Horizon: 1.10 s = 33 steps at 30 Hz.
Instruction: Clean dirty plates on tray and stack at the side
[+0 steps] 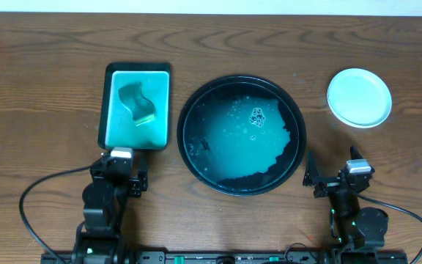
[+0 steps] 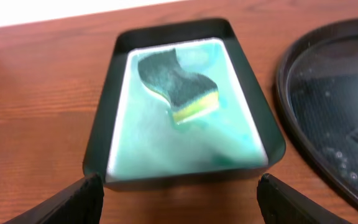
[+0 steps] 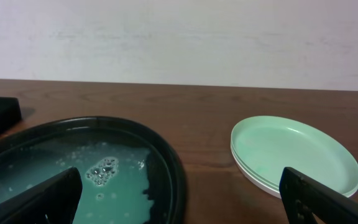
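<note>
Overhead, sponge (image 1: 138, 104) in dish (image 1: 157, 92), plates (image 1: 359, 97) near tray (image 1: 293, 150), left claw (image 2: 180, 198), right claw (image 3: 182, 199) spread, empty.

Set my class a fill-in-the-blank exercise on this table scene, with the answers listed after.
1. The sponge lies in the teal tray, whose shape is ___.
2. The plates are stacked to the ___ of the round tray.
3. The left gripper and right gripper are ___, not shut.
Missing words: rectangular; right; open.

Dark wood-grain table (image 1: 42, 51) w/ plain pale wall (image 3: 179, 37) behind, even light
</note>
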Tool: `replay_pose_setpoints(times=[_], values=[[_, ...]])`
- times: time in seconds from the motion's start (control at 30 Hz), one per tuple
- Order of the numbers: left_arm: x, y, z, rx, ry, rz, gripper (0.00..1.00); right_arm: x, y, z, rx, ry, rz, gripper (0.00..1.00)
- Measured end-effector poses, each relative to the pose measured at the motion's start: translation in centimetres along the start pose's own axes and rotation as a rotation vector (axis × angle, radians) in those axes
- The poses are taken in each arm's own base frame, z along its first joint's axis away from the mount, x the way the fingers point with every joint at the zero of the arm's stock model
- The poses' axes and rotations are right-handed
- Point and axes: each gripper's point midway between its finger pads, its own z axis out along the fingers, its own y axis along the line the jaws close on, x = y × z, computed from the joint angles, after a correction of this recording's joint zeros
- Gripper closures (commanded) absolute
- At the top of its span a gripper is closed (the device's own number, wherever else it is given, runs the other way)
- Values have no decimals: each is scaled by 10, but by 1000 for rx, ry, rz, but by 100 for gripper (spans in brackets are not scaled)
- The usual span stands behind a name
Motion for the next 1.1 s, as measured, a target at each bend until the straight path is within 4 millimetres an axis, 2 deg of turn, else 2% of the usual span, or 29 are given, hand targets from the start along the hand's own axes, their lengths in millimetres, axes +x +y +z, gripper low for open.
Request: replay_pose_setpoints(times=[0.23,0.37,0.5,0.6,0.83,1.1], values=[[-17,4,-9,-24,-117,23,21,0,0,0,0,0,0,1],[-15,3,-10,-27,-153,30,21,0,0,0,0,-1,0,1],[-34,5,-20,-37,-245,32,21,0,0,0,0,0,0,1],[-41,6,-24,-44,-280,32,21,0,0,0,0,0,0,1],[-41,7,-25,-45,-284,-1,21,0,0,0,0,0,0,1],[-41,17,-25,-72,-288,-165,21,0,0,0,0,0,0,1]])
